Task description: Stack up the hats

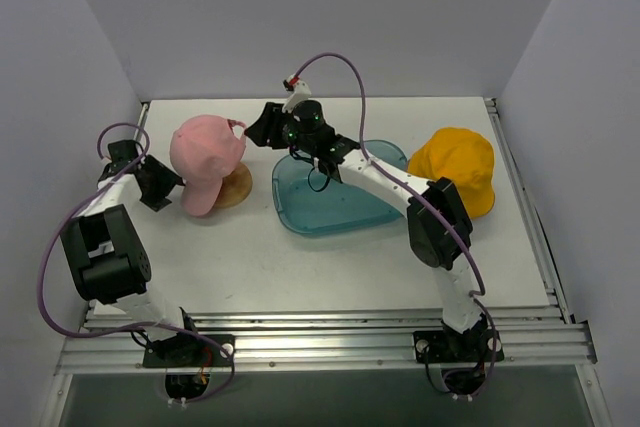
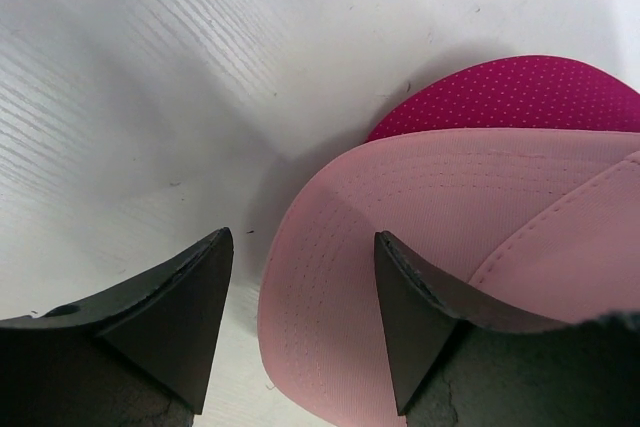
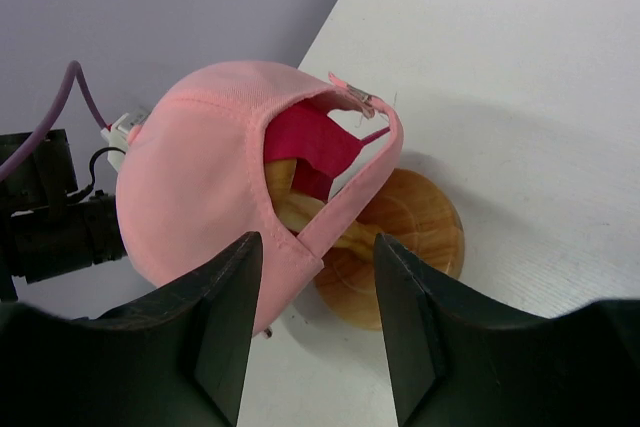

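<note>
Pale pink hat (image 1: 205, 150): topmost on the wooden stand (image 1: 240, 187), at the far left of the table (image 1: 260, 267), brim hanging toward the near left.
Magenta hat (image 3: 312, 142): under the pink one on the same stand, showing through its rear opening and, in the left wrist view, past its brim.
Yellow-orange hat (image 1: 455, 169): lying alone at the far right, well apart from the stand.
Teal tray (image 1: 300, 215): between the stand and the yellow-orange hat, partly under the right arm.
Left gripper (image 2: 302, 247): spread wide at the edge of the pink brim, one finger in front of the brim, the other over bare table, pinching nothing.
Right gripper (image 3: 318, 247): jaws apart at the pink hat's rear opening, the back band lying in the gap, cloth not visibly squeezed.
</note>
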Motion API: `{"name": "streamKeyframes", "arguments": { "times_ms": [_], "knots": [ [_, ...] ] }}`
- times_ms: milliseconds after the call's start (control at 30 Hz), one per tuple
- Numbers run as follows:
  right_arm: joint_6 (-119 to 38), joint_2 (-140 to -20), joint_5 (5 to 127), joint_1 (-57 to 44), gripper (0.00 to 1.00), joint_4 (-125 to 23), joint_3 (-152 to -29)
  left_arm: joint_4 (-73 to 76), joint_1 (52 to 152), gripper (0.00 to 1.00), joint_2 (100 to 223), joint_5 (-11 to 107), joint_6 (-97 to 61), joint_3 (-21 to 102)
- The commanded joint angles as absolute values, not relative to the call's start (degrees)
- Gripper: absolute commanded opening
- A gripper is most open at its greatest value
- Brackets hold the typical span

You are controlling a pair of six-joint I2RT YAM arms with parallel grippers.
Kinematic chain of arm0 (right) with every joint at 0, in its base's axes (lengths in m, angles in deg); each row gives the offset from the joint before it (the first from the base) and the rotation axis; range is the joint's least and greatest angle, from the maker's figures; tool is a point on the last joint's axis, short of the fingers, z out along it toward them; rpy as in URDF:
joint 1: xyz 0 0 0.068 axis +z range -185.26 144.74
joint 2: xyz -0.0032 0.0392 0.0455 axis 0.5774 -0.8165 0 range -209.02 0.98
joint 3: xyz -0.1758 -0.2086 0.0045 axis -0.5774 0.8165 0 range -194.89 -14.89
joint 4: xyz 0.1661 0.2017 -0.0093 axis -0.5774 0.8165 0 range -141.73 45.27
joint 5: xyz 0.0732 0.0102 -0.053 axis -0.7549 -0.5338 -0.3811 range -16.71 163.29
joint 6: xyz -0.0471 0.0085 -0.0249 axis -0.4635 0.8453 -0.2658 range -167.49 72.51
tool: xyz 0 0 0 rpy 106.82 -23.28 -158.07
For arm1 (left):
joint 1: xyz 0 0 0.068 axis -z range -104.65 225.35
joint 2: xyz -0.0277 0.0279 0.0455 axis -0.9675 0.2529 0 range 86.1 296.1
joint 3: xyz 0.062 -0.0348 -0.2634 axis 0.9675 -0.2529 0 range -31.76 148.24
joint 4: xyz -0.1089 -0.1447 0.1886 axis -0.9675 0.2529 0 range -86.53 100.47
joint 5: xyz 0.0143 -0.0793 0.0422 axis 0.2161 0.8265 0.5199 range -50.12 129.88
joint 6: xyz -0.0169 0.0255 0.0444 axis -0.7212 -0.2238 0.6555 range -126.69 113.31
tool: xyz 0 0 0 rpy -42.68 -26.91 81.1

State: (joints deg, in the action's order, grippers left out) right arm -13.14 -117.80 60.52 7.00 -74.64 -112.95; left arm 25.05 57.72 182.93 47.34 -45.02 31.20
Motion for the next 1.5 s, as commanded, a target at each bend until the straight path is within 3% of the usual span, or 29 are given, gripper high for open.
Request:
{"name": "streamKeyframes", "arguments": {
  "times_ms": [0,300,700,967,1467],
  "knots": [
    [-11.7,-120.0,59.4,6.5,0.44,-75.6,-118.5,24.8,57.5,0.67,183.3,49.1,-44.3,34.2],
    [-10.4,-125.8,60.0,6.0,0.44,-71.3,-126.4,27.1,57.3,0.66,181.2,49.3,-43.6,36.8],
    [-9.3,-128.1,58.6,6.0,0.42,-73.1,-127.2,31.1,50.9,0.67,167.7,47.7,-47.0,37.9],
    [-9.5,-128.1,58.1,5.7,0.38,-74.3,-125.9,27.8,59.9,0.68,164.8,56.7,-43.5,45.4],
    [-12.2,-128.4,55.6,5.2,0.38,-75.5,-124.7,34.1,66.7,0.69,172.1,50.7,-37.4,52.6]
  ]
}}
